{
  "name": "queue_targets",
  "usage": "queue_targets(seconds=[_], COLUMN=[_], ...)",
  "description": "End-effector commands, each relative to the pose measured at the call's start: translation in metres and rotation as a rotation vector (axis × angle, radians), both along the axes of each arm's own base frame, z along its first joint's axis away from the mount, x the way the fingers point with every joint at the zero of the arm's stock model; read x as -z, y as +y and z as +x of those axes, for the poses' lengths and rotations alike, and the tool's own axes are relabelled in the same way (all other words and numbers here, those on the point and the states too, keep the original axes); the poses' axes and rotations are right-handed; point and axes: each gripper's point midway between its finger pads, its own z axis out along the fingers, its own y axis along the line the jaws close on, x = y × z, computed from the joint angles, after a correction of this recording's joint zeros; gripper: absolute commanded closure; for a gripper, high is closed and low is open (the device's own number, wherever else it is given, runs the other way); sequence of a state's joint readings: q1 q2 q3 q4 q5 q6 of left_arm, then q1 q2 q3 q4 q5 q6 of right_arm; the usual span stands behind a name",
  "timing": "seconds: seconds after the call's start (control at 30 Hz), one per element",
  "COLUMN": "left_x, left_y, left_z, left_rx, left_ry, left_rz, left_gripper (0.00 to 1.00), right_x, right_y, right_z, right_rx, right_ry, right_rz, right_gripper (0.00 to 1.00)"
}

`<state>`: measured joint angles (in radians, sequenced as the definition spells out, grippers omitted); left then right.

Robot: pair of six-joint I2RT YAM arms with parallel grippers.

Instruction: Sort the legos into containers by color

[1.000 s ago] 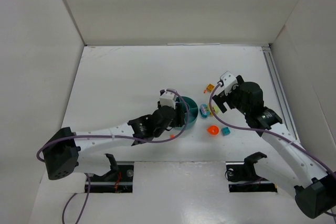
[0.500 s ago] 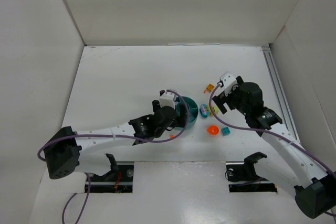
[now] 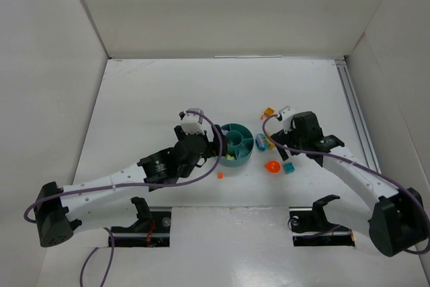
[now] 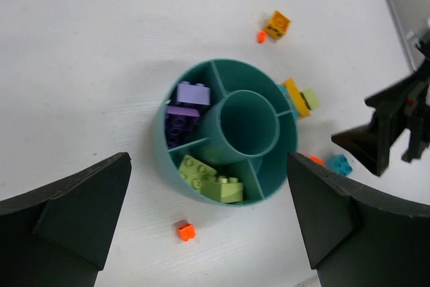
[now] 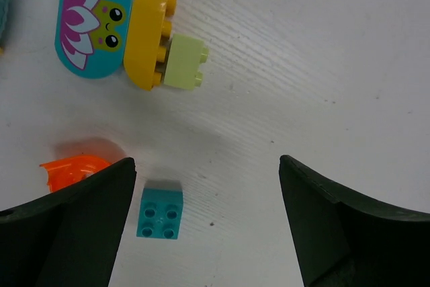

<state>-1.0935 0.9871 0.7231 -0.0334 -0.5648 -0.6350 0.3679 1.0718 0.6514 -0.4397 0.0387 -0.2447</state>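
1. Right wrist view, upper left: the teal dish (image 5: pixel 3 5) is a mere sliver, chopped by the frame's edge.
2. Lower left there, the orange piece (image 5: pixel 74 168) ducks partly behind a finger (image 5: pixel 67 233) of the right gripper (image 5: pixel 205 166).
3. Both its fingers run off the bottom edge.
4. Top view, centre right: the loose legos (image 3: pixel 262 142) sit half under the right arm (image 3: pixel 349 173), too small to tell apart.

One dish (image 4: pixel 161 146) with one centre cup (image 4: pixel 247 129). In the dish: two purple bricks (image 4: pixel 193 92) and two yellow-green bricks (image 4: pixel 225 189). Outside the dish: four orange pieces (image 4: pixel 277 23), two of them tiny, one teal brick (image 5: pixel 161 212), one teal oval piece (image 5: pixel 93 21), one yellow piece (image 5: pixel 148 35), one yellow-green brick (image 5: pixel 185 62)
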Motion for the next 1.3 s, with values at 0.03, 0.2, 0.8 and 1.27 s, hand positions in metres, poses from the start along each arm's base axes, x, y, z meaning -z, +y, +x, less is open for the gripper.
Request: queue_targets(seconds=[0.03,0.2,0.8,1.27], left_x=[0.017,0.029,0.057,0.056], left_y=[0.04,0.066,0.098,0.092], left_z=[0.014,0.024,0.047,0.057], left_rx=[-0.192,-0.293,-0.366,-0.345], left_ry=[0.083,0.129,0.211,0.2], left_rz=[0.005,-0.031,-0.046,-0.006], left_gripper=[0.0,0.0,0.0,0.0], right_x=[0.014,0.03,0.039,0.036], right_y=[0.012,0.015,-0.005,0.025], right_z=[0.008,0.019,0.068,0.1], right_rx=[0.002,-0.015,0.109,-0.013], right_ry=[0.029,0.061,0.041,0.002], right_rz=[0.05,0.022,-0.038,0.049], right_gripper=[0.1,0.1,0.11,0.24])
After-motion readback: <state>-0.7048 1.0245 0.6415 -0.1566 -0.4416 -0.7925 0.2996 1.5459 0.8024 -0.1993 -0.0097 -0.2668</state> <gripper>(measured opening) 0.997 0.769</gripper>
